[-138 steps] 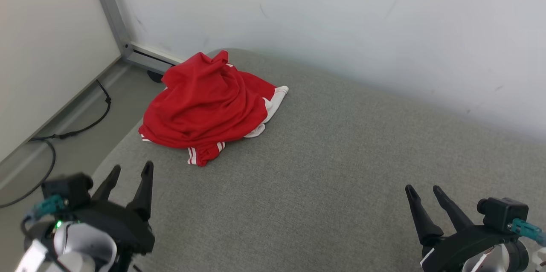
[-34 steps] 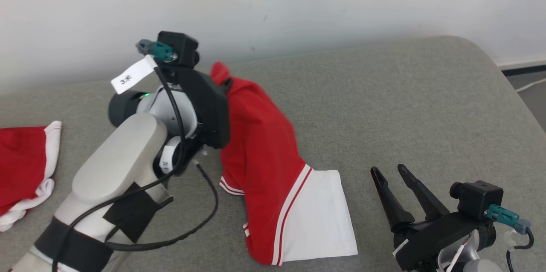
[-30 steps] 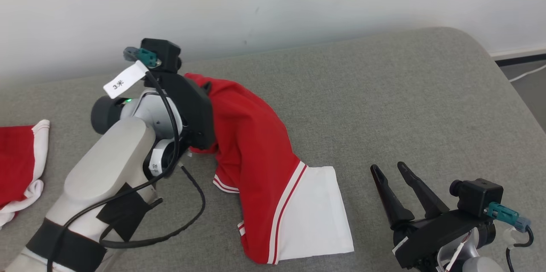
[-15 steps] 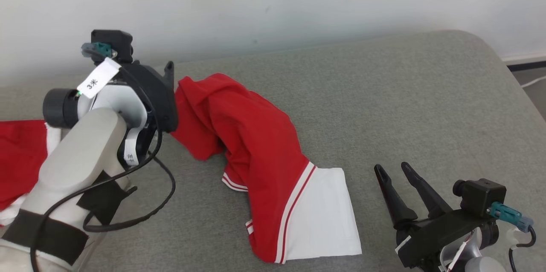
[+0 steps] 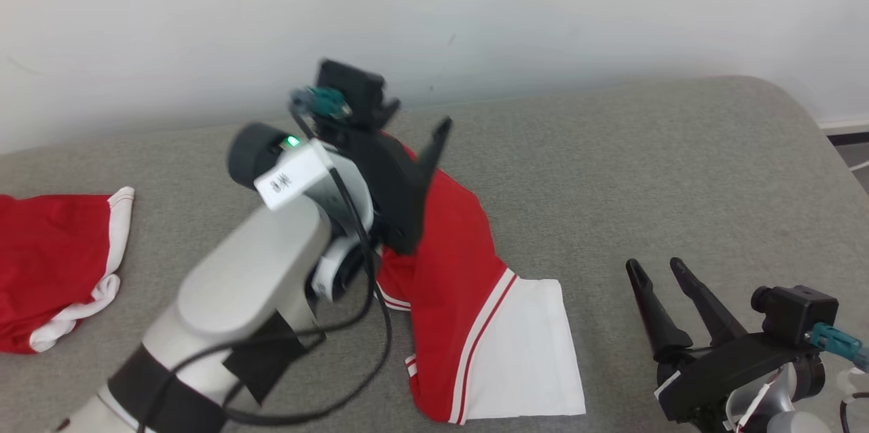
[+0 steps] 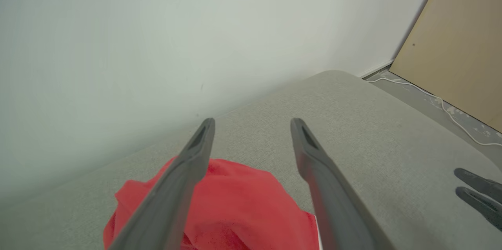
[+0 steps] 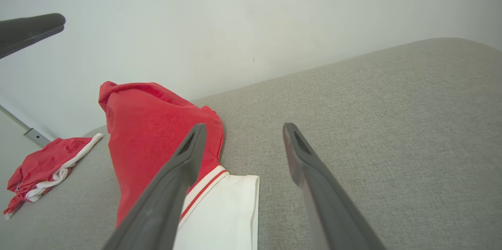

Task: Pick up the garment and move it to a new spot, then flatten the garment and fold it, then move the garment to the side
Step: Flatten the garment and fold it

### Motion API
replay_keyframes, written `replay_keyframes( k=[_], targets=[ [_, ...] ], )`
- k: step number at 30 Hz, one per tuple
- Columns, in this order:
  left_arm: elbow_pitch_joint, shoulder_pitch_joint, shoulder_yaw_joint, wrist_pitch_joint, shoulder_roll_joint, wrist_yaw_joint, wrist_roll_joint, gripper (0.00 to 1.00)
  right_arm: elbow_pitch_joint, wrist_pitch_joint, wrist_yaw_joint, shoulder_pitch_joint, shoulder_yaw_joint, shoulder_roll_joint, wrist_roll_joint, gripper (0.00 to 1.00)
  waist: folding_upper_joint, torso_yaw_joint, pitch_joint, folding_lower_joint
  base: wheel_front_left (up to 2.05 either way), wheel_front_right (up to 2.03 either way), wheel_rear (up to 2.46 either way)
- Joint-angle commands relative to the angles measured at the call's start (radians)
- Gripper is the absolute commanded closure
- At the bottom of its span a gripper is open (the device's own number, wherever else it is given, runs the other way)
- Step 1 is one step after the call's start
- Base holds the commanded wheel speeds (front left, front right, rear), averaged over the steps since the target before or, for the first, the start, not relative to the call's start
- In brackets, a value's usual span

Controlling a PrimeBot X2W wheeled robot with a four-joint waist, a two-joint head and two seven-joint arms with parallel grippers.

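Matt cloth garment [image 5: 461,250], rough-woven table top

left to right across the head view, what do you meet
crumpled red-and-white cloth heap → pale left forearm → red garment with white panel → dark two-fingered right tool

Left claw [image 5: 417,116] blurred, hides garment [image 5: 465,243] top; second garment [image 5: 54,256] edge-cropped.

A plain white wall [image 5: 543,5], faintly scuffed, ran across twelve o'clock in the head view, behind a grey fabric-covered counter [image 5: 645,168] whose rounded corner sat at two o'clock. At three o'clock in the left wrist view, the grey floor [image 6: 423,97] carried a white cable [image 6: 443,105] beside a tan panel [image 6: 459,46]. The light was soft and even.
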Motion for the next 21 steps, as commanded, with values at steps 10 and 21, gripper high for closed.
replay_keyframes(
  k=[10,21],
  targets=[
    [-0.161,0.193,-0.110,0.046,0.013,0.035,0.006,0.00,-0.021,0.003,0.000,0.015,-0.046,-0.004,-0.004,0.00,-0.0001,-0.057,0.033,0.0001,0.00,0.00,0.00],
    [-0.255,0.373,-0.164,0.074,0.114,0.119,0.018,0.00,-0.018,-0.009,0.000,0.016,-0.067,-0.004,0.008,0.00,-0.0001,-0.021,0.051,0.0001,0.00,0.00,0.00]
  ],
)
